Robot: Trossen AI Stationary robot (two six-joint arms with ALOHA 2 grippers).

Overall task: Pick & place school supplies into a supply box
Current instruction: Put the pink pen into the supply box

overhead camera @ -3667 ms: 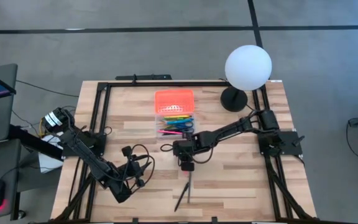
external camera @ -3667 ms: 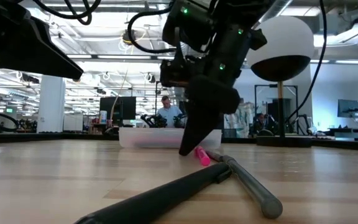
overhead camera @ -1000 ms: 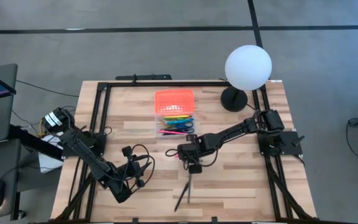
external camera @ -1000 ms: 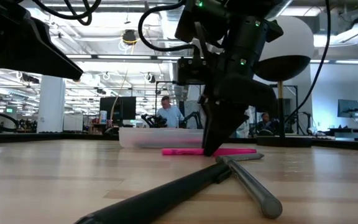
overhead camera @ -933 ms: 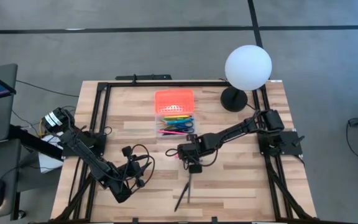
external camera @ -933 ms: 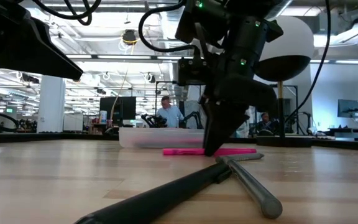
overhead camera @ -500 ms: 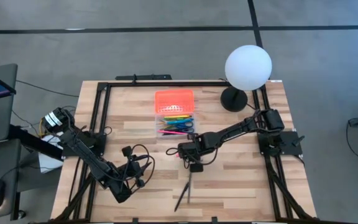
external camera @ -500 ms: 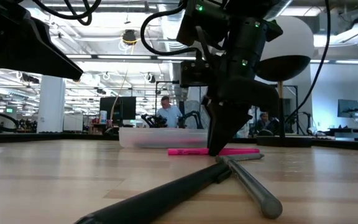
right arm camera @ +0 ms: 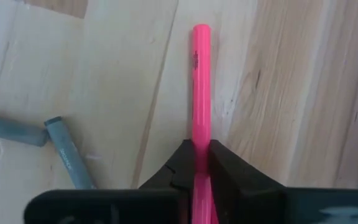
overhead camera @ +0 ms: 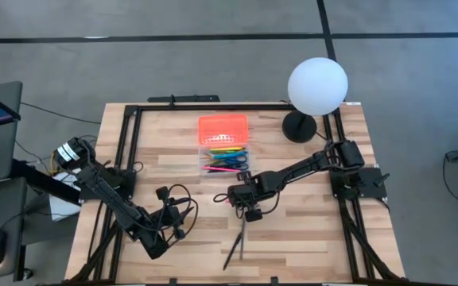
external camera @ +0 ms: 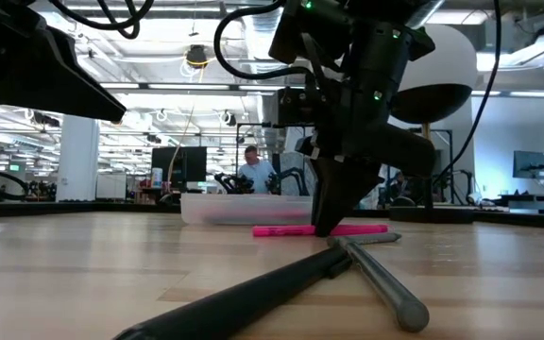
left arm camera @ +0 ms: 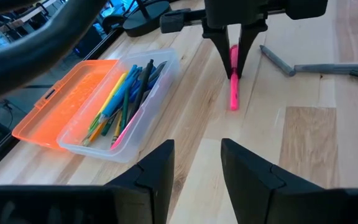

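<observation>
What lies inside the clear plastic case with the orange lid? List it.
The clear plastic case holds yellow, green, blue, black and pink pens and pencils, loosely piled. Anything beneath that pile is covered.

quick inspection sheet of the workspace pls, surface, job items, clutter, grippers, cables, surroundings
surface: wooden table inside a black frame.
job's things: supply box open, orange lid flat beside it, pens inside; pink marker lying on the wood; grey pens lying near the front edge.
clutter: white globe lamp at the back right corner.
grippers: right gripper down at the table, shut on pink marker; left gripper open, waiting front left.
cables: looped on the left arm.
surroundings: a person at a desk beyond the table.
</observation>
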